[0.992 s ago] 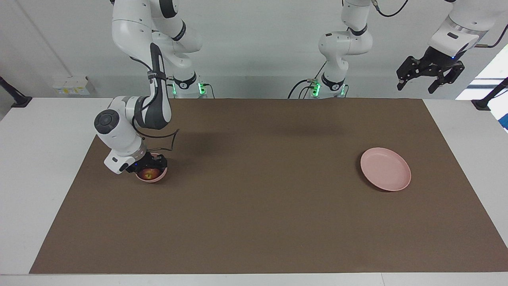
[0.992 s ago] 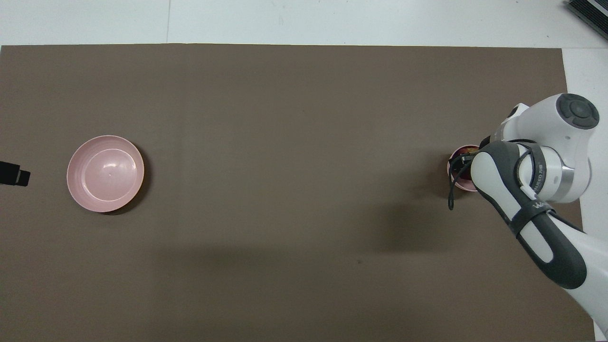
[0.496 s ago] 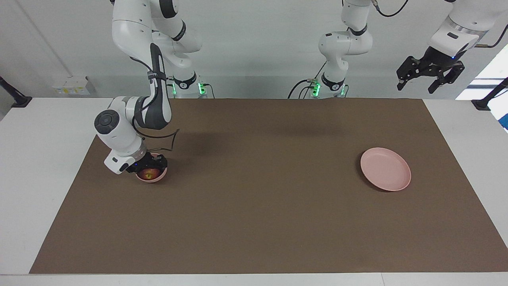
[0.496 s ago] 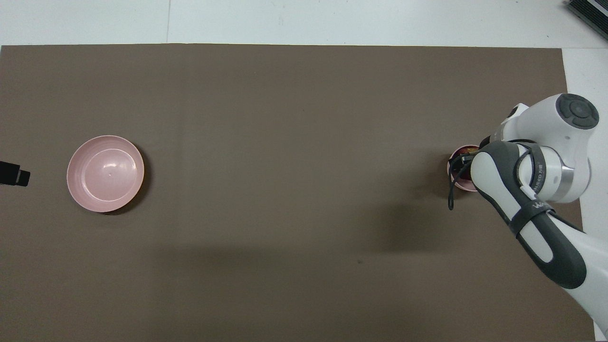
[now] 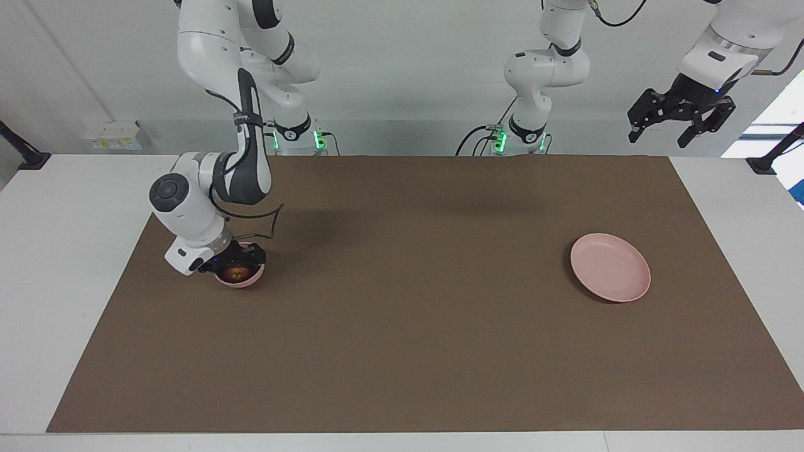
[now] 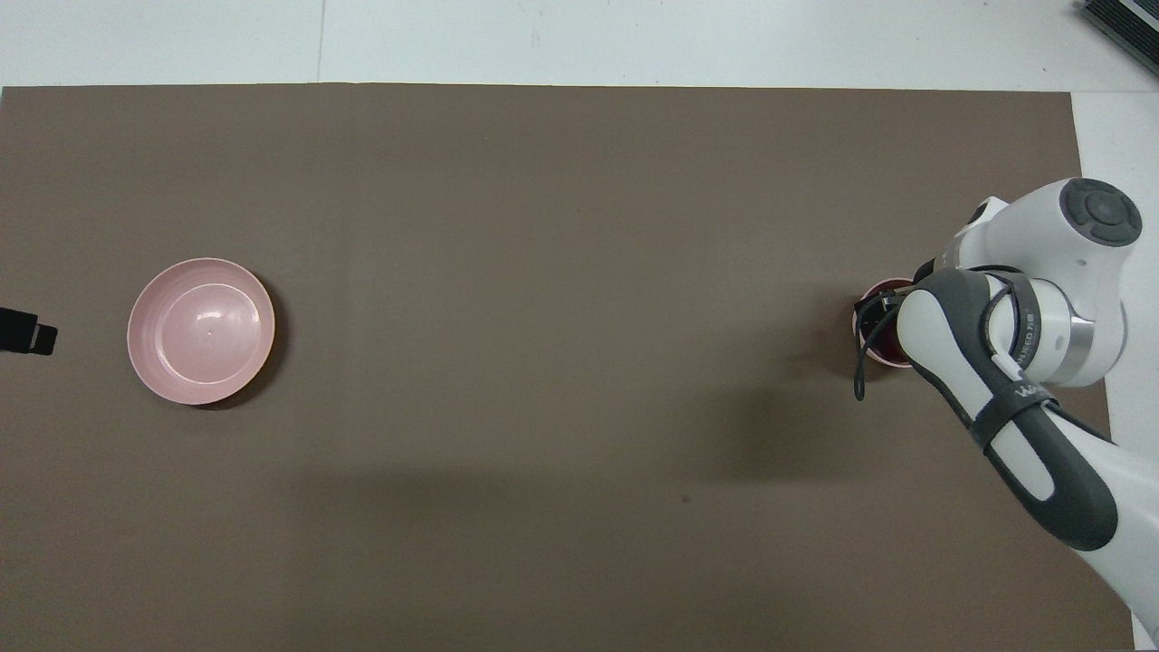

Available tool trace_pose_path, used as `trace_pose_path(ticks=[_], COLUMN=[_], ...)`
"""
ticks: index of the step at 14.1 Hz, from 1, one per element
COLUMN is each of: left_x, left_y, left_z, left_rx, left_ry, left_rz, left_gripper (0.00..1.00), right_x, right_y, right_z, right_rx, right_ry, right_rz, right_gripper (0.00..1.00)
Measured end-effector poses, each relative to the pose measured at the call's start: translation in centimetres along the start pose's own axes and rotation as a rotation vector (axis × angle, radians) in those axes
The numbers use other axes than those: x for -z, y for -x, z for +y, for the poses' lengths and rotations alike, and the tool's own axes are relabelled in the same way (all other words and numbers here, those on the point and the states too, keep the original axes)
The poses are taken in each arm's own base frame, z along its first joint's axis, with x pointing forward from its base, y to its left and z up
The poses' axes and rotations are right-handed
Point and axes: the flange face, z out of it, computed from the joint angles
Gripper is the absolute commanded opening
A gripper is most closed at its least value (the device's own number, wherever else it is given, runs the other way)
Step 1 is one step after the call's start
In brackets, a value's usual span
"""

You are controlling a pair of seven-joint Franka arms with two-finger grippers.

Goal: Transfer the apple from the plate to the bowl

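Note:
The dark red apple (image 5: 237, 273) lies in the small pink bowl (image 5: 252, 280) at the right arm's end of the brown mat. My right gripper (image 5: 233, 262) hangs low over the bowl, open, its black fingers on either side of the apple. In the overhead view the right arm covers most of the bowl (image 6: 863, 312), and only a sliver of the apple (image 6: 884, 342) shows. The flat pink plate (image 5: 610, 267) lies bare at the left arm's end, also visible in the overhead view as the plate (image 6: 201, 330). My left gripper (image 5: 659, 137) waits high above the table's corner, open and holding nothing.
A brown mat (image 5: 408, 326) covers most of the white table (image 5: 69, 207). A black cable (image 5: 270, 223) loops from the right wrist beside the bowl. The left gripper's tip (image 6: 25, 331) shows at the overhead view's edge.
The right gripper has opened over the bowl and the apple has settled lower into it. The left gripper has not moved. Plate and bowl have not moved.

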Motion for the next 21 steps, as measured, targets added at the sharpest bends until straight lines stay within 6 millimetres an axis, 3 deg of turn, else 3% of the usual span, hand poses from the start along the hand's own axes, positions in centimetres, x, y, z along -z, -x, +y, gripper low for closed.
trace_pose_path(ticks=[3, 5, 11, 15, 19, 21], left_x=[0.0, 0.0, 0.0, 0.0, 0.0, 0.0], left_y=[0.0, 0.0, 0.0, 0.0, 0.0, 0.0], left_z=[0.0, 0.0, 0.0, 0.0, 0.0, 0.0], left_rx=[0.000, 0.000, 0.000, 0.000, 0.000, 0.000], left_ry=[0.000, 0.000, 0.000, 0.000, 0.000, 0.000], left_rz=[0.000, 0.000, 0.000, 0.000, 0.000, 0.000], left_gripper=[1.00, 1.00, 1.00, 1.00, 1.00, 1.00], right_x=[0.6, 2.1, 10.3, 17.3, 21.7, 24.3], right_y=[-0.2, -0.3, 1.2, 3.4, 5.5, 6.6], right_z=[0.0, -0.2, -3.2, -4.4, -7.7, -7.8], right_rx=[0.000, -0.019, -0.169, -0.224, -0.233, -0.237], right_ry=[0.002, 0.005, 0.009, 0.056, 0.078, 0.078], right_rz=[0.011, 0.038, 0.072, 0.060, 0.085, 0.077], right_gripper=[1.00, 1.00, 1.00, 1.00, 1.00, 1.00])
